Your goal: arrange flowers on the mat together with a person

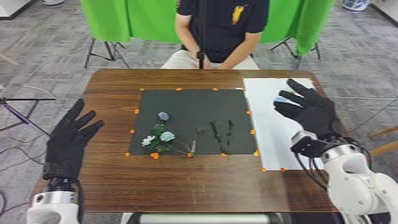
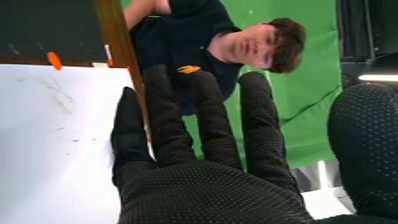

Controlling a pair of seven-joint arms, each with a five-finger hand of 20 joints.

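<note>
In the head view, my left hand (image 1: 64, 145) is open at the table's left edge, away from the flowers. My right hand (image 1: 313, 114) stands over the white sheet, fingers spread and holding nothing; the right wrist view shows the same open hand (image 2: 209, 192). On the dark mat (image 1: 187, 102), pale blue flowers (image 1: 167, 136) with green leaves lie at the lower left, and a bluish-purple bloom (image 1: 163, 116) is just above them. Thin dark green stems (image 1: 227, 137) lie right of the mat's middle. A small blue patch (image 1: 282, 100) is partly covered by my right hand.
The white sheet (image 1: 275, 145) lies along the dark mat's right side on the brown table (image 1: 195, 187). Orange markers (image 1: 155, 156) dot the edges of the mat and the sheet. Black stands (image 1: 108, 52) and a green cloth (image 1: 120, 20) are beyond the far edge.
</note>
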